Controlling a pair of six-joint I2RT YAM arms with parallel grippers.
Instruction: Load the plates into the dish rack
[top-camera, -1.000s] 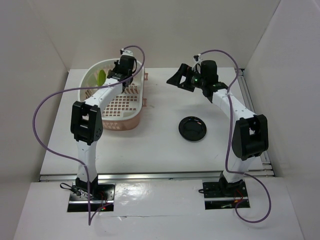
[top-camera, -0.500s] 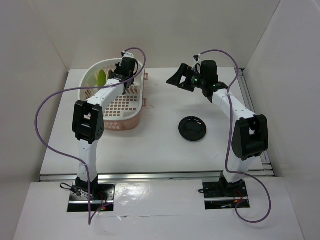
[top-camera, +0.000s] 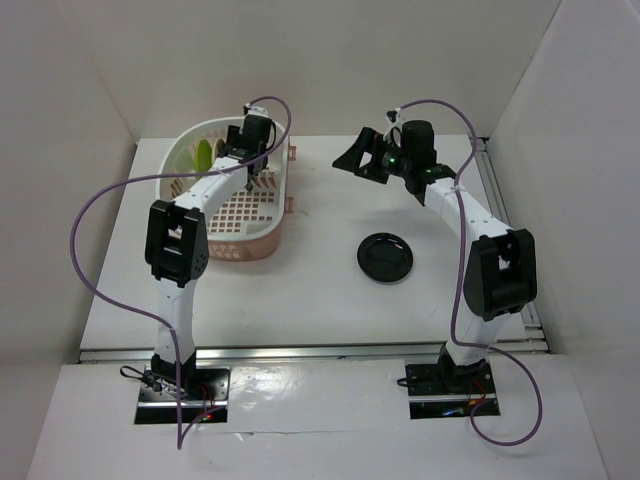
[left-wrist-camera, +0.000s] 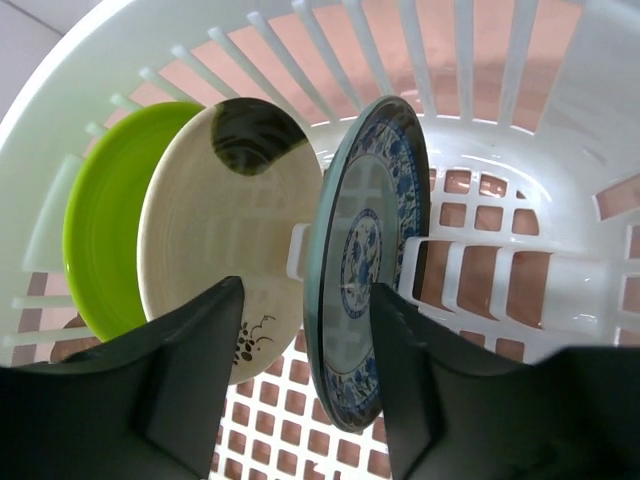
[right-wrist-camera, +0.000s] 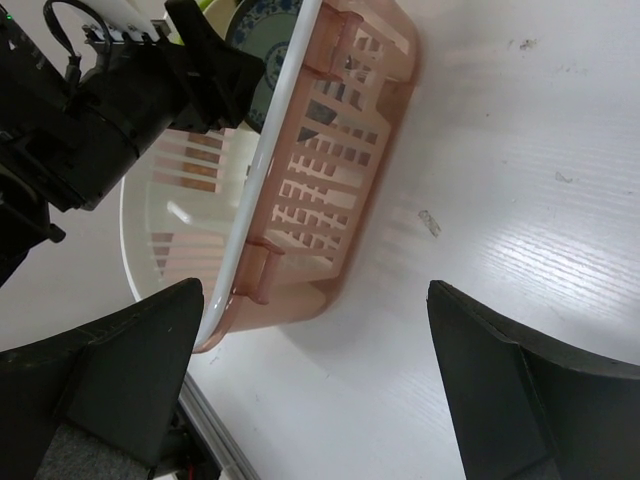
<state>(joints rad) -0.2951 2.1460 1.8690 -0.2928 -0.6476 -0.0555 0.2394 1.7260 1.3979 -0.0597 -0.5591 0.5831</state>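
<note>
White worktop (top-camera: 300, 300), white walls (top-camera: 350, 60); far-left pink lattice dish rack (top-camera: 262, 243) holds green plate (left-wrist-camera: 100, 240), cream plate (left-wrist-camera: 220, 230), blue-patterned plate (left-wrist-camera: 365, 260) upright; black plate (top-camera: 385, 257) flat mid-right; left gripper (left-wrist-camera: 308, 300), right gripper (right-wrist-camera: 315, 290) agape, empty.

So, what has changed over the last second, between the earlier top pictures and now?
Very little. The elbow of the left arm shifted slightly rightward in the top view, and the left gripper edged with it over the dish rack; it is open, the blue-patterned plate between its fingers. It has just let go of that plate; no new grasp shows. The right gripper, open, and the black plate on the table stayed put.
</note>
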